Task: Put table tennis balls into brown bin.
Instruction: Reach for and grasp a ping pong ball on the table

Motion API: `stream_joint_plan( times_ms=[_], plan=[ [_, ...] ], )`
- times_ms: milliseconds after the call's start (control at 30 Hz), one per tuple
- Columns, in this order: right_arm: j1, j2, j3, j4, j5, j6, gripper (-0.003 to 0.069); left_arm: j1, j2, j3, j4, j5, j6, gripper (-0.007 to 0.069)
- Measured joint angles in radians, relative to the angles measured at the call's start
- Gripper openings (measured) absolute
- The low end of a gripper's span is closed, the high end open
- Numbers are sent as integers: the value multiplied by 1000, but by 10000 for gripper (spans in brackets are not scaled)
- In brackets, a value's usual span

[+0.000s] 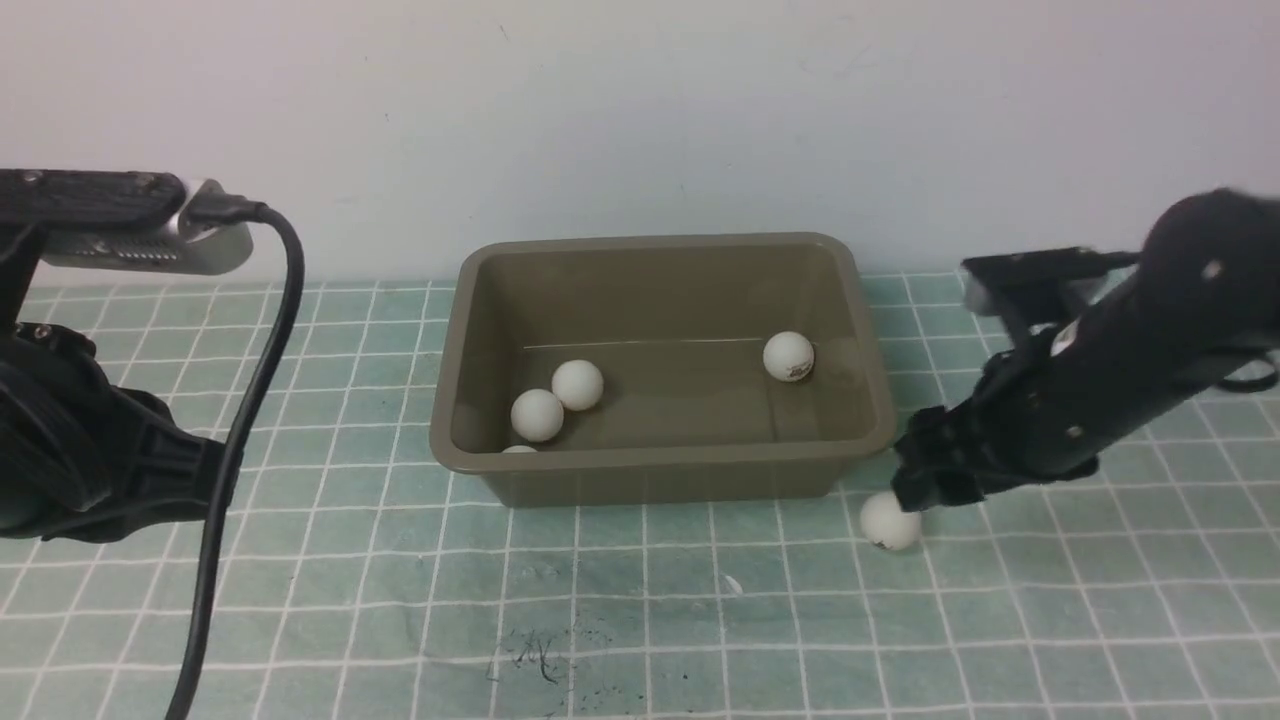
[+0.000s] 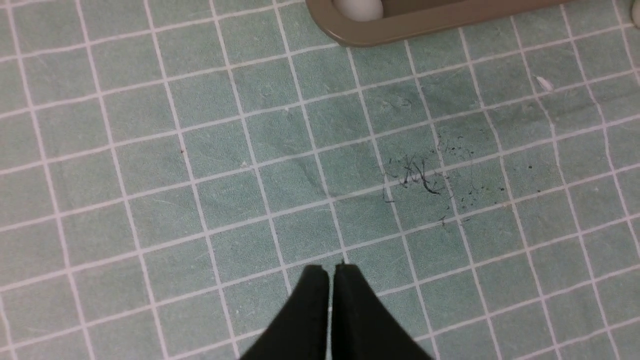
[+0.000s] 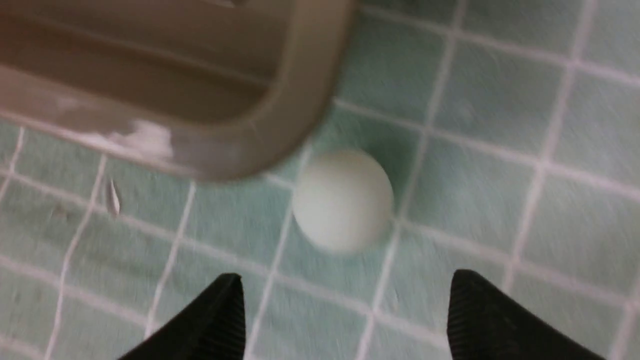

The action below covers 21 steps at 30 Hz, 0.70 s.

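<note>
Well left of the rectangular olive-brown plastic bin [image 1: 660, 478]: black left gripper [image 2: 330, 272], tips pressed together, nothing pinched, above bare cloth; black cable [image 1: 262, 400] hanging beside that arm.

Inside the bin, toward its left end: nearer matte white table tennis ball [image 1: 537, 415] touching a farther white ball [image 1: 578, 385]; only the top of a third white ball [image 1: 519, 449] visible behind the bin's front rim; toward the bin's right end, well apart from those, a fourth white ball with a dark printed mark [image 1: 788, 357]; bare floor between the two groups.

Outside, on the cloth just beside the bin's front right corner: fifth white ball [image 1: 889, 521], free; right of the bin, black right gripper [image 3: 345, 285] low over the cloth, tips spread wide, nothing pinched, fifth ball just ahead of the tips rather than between them.

Open cloth in front of the bin and to both sides; pale wall [image 1: 640, 120] close behind it.

Bin: rounded corners, flared rim, glossy smooth interior; pale green cloth with a white grid [image 1: 1000, 640], faintly creased, dark scribbles [image 1: 530, 655] in front of the bin.
</note>
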Motion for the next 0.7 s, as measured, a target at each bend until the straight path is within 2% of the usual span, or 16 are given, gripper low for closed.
stream_joint_plan(
  times_ms=[233, 300, 367, 400, 533, 700],
  plan=[
    [18, 153, 0, 10, -134, -17, 500, 0, 0, 0, 19, 10, 4, -5],
    [18, 180, -1, 8, -135, -17, 460, 0, 0, 0, 29, 10, 5, -5],
    [18, 185, -1, 2, -130, -17, 365, 0, 0, 0, 40, 11, 5, -5],
    [18, 178, -1, 1, -124, -17, 348, 0, 0, 0, 45, 11, 5, -5],
    [18, 56, -5, -2, -37, -17, 361, 0, 0, 0, 59, 18, 6, -5],
    [18, -156, -36, 94, -11, -34, 361, 0, 0, 0, 62, 24, 6, -5]
  ],
)
